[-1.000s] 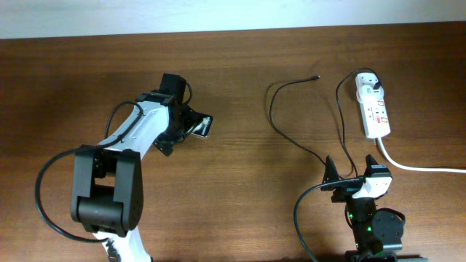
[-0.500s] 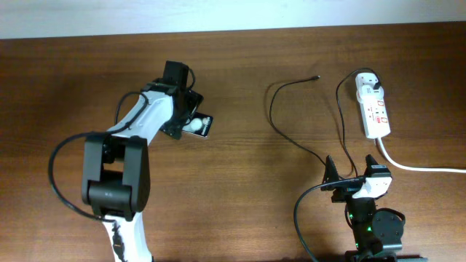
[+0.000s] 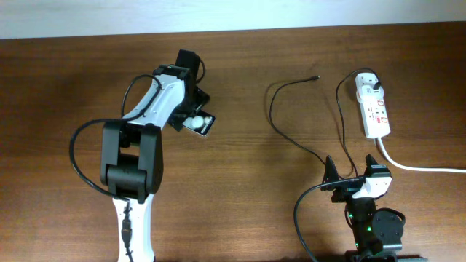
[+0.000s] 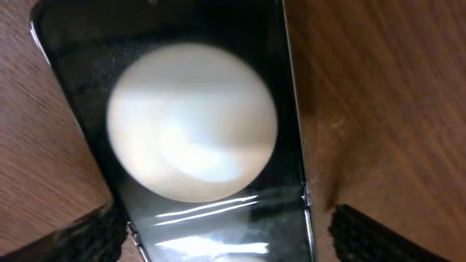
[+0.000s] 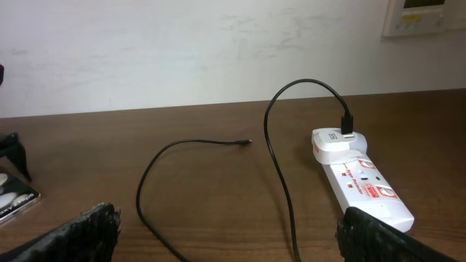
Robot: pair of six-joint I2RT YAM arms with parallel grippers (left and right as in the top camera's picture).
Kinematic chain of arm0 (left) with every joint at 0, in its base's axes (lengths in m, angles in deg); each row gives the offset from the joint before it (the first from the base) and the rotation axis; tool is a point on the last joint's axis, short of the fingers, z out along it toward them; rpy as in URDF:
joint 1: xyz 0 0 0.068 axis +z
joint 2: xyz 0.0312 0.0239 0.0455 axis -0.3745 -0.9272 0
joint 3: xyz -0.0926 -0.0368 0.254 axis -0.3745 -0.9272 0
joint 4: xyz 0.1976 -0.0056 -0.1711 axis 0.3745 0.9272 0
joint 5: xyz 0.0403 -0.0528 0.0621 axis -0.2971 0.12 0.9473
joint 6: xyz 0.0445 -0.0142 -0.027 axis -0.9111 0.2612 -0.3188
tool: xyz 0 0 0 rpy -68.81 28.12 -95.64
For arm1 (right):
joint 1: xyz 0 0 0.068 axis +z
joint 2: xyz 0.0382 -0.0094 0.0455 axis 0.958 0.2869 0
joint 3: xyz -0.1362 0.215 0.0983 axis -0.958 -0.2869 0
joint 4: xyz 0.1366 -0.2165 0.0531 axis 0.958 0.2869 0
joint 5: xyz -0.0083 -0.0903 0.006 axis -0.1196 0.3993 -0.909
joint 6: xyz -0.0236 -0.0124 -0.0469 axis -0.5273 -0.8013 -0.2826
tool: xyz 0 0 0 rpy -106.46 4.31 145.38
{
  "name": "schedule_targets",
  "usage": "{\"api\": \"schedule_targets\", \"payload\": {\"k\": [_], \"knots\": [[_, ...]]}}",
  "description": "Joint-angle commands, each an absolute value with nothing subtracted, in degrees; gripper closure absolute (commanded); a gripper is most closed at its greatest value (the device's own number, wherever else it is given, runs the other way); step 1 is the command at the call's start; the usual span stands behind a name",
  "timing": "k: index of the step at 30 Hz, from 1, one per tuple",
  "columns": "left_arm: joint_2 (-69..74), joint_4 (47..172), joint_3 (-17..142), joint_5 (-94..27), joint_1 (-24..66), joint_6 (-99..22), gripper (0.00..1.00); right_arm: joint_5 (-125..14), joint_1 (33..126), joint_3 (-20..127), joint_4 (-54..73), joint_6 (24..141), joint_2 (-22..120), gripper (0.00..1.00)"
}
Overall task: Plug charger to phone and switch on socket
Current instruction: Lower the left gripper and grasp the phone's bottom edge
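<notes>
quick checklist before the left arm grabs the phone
1. left gripper straddles phone: ok
2. left gripper open: ok
3. plug seated in socket: ok
4. cable tip free, apart from phone: ok
5. socket switch on: cannot tell
6. right gripper open: ok

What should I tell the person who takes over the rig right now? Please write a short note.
Left gripper: open, one finger on each side of the phone, which lies flat.
Right gripper: open, empty.
Charger: adapter sits in the socket; connector tip lies free, apart from the phone.
Done: adapter plugged in.
Left: join tip and phone, then switch on the socket. Its switch state is not readable.
</notes>
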State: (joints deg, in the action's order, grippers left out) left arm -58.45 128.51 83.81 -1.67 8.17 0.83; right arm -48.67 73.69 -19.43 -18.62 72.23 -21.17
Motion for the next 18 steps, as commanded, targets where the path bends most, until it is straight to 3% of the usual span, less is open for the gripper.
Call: {"api": "schedule_targets", "payload": {"k": [1, 2, 7, 9, 10, 11, 15, 18], "knots": [[-72.07, 130.35, 77.65, -1.36, 9.24, -3.13, 0.16, -48.54, 74.02, -19.94, -18.58, 71.79, -21.65, 0.01], [-72.68, 130.81, 77.65, -1.36, 9.24, -4.39, 0.2, -48.54, 74.02, -19.94, -18.6, 71.79, -21.65, 0.01], [-73.1, 133.84, 77.65, -1.82, 9.24, -21.09, 0.21, -48.54, 74.02, -19.94, -18.58, 71.79, -21.65, 0.01], [-73.1, 134.17, 77.65, -1.75, 9.24, -29.83, 0.18, -48.54, 74.02, -19.94, -18.58, 71.79, -21.65, 0.01], [-73.1, 134.11, 77.65, -1.27, 9.24, -30.05, 0.06, -48.54, 74.02, -19.94, -18.58, 71.79, -21.65, 0.01], [-73.1, 133.52, 77.65, -1.32, 9.26, -29.79, 0.01, -48.56, 74.02, -19.94, -18.58, 71.79, -21.65, 0.01], [-73.1, 131.13, 77.65, -2.72, 9.28, -16.55, 0.01, -48.56, 74.02, -19.94, -18.6, 71.79, -21.65, 0.01], [-73.1, 130.48, 77.65, -6.54, 9.28, -13.88, 0.01, -48.54, 74.02, -19.94, -18.6, 71.79, -21.65, 0.01]]}}
